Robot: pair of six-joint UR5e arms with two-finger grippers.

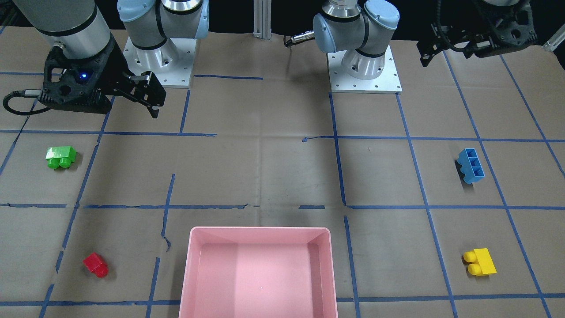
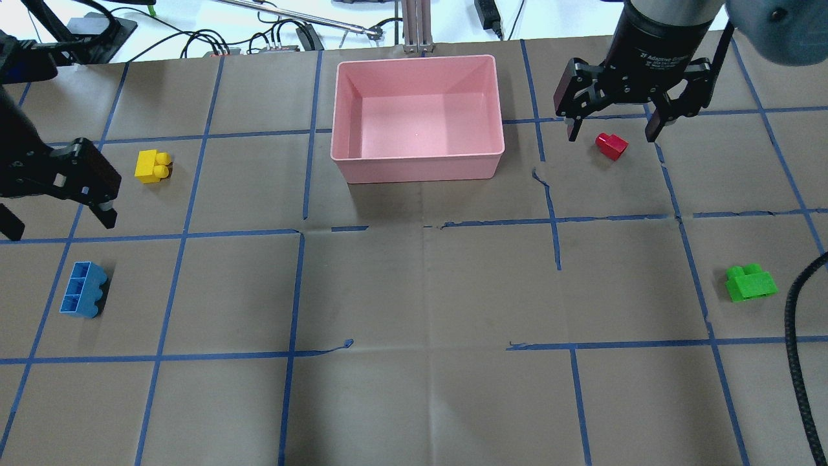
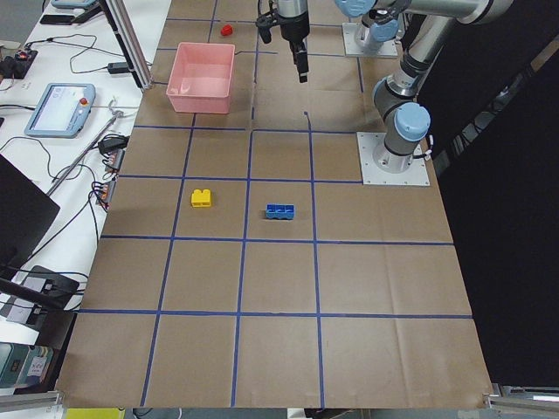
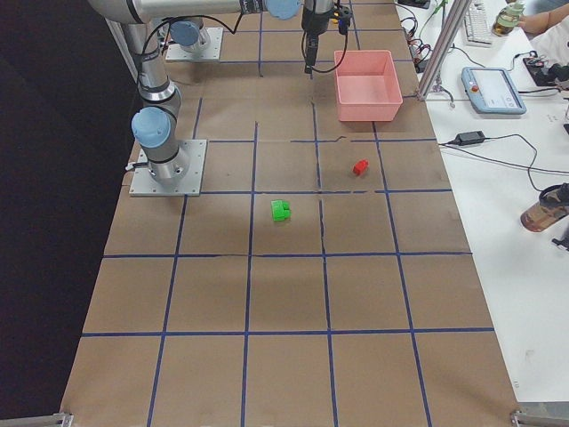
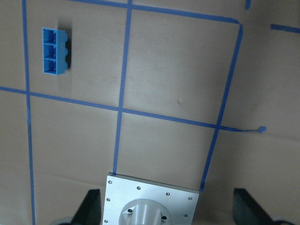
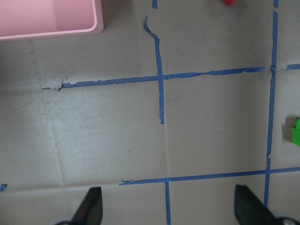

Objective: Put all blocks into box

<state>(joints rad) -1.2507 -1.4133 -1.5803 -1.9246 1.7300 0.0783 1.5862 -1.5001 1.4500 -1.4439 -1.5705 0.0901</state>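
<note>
The pink box [image 2: 417, 169] stands empty at the table's far middle. The red block [image 2: 610, 145] lies to its right, and the green block [image 2: 750, 283] lies nearer on the right. The yellow block [image 2: 152, 166] lies left of the box, with the blue block [image 2: 83, 298] nearer on the left. My right gripper [image 2: 611, 137] is open and empty, high above the table; the green block [image 6: 296, 131] shows at its wrist view's right edge. My left gripper [image 2: 61, 226] is open and empty, raised nearer the arm bases than yellow and blue; its wrist view shows the blue block [image 5: 55, 50].
Brown paper with a blue tape grid covers the table [image 2: 427, 291]. The two arm bases [image 1: 364, 70] stand on the robot's side. Cables and a pendant [image 3: 59, 106] lie beyond the far edge. A black cable [image 2: 799, 362] hangs at the right.
</note>
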